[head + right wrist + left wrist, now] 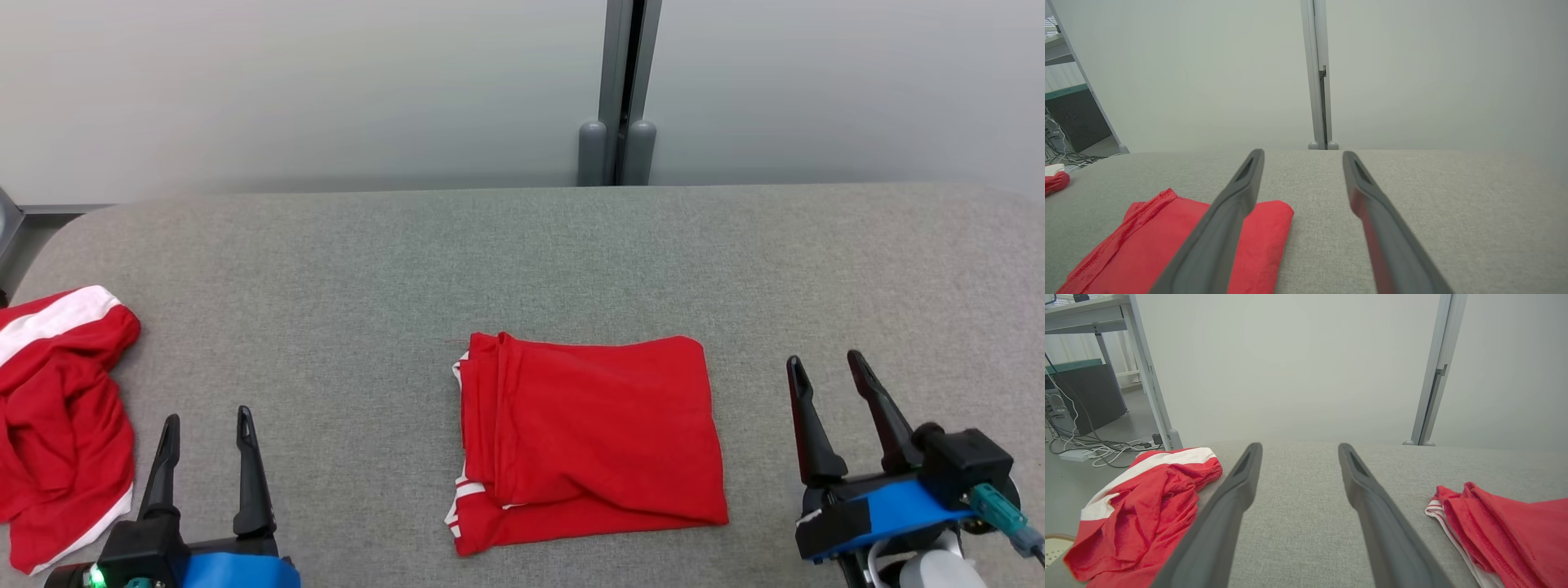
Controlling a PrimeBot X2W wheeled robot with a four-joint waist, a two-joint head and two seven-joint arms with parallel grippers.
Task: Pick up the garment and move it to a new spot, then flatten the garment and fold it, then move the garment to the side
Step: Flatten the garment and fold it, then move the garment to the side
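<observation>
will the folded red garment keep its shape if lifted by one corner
Probably not: the folded red garment is soft cloth in loose layers, so it would likely droop and unfold. Pushed, it may bunch on the textured grey surface.

Head camera: I look forward and down from above on the grey woven-fabric table top (522, 245), with the pale wall (326, 82) behind it. Wrist cameras: each sits low, near that surface, facing the wall along my left gripper (1298, 447) and my right gripper (1302, 152). All three views share the folded red cloth garment (588, 433).
</observation>
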